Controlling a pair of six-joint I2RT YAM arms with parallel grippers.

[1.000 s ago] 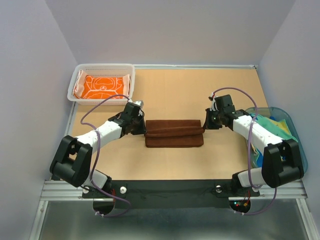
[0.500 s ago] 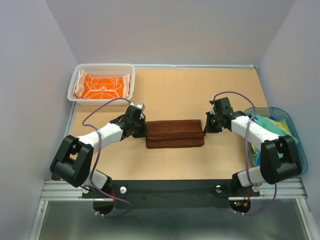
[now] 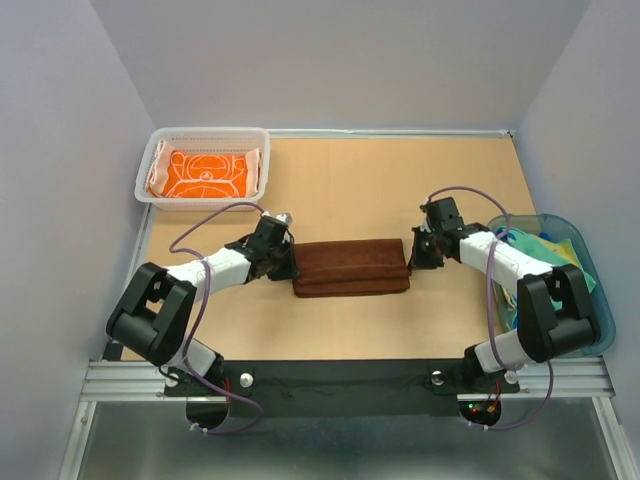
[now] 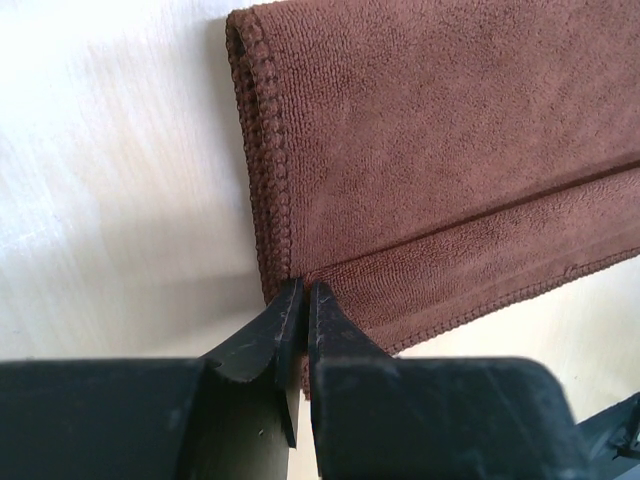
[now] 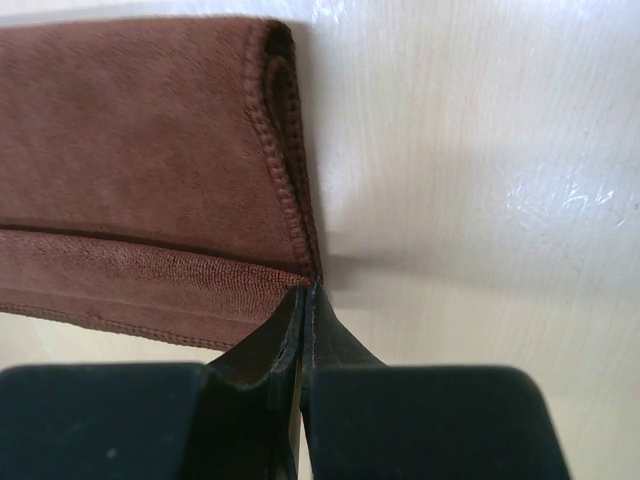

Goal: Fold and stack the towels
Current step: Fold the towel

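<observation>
A dark brown towel [image 3: 350, 265] lies folded into a long strip at the table's middle. My left gripper [image 3: 290, 268] is at its left end, and the left wrist view has that gripper [image 4: 305, 290] shut on the corner of the top layer of the brown towel [image 4: 450, 130]. My right gripper [image 3: 412, 255] is at the right end; the right wrist view shows it [image 5: 308, 290] pinched shut on the matching corner of the towel [image 5: 130, 140]. An orange towel [image 3: 205, 173] with white circles lies folded in the basket.
The white mesh basket [image 3: 208, 131] stands at the back left corner. A translucent blue-green tub [image 3: 600, 300] with colourful towels [image 3: 540, 250] sits at the right edge, beside my right arm. Walls close in the table on three sides.
Both grippers have come lower and nearer, drawing the brown towel's top layer toward the near edge. The raised ridge along the strip has flattened.
</observation>
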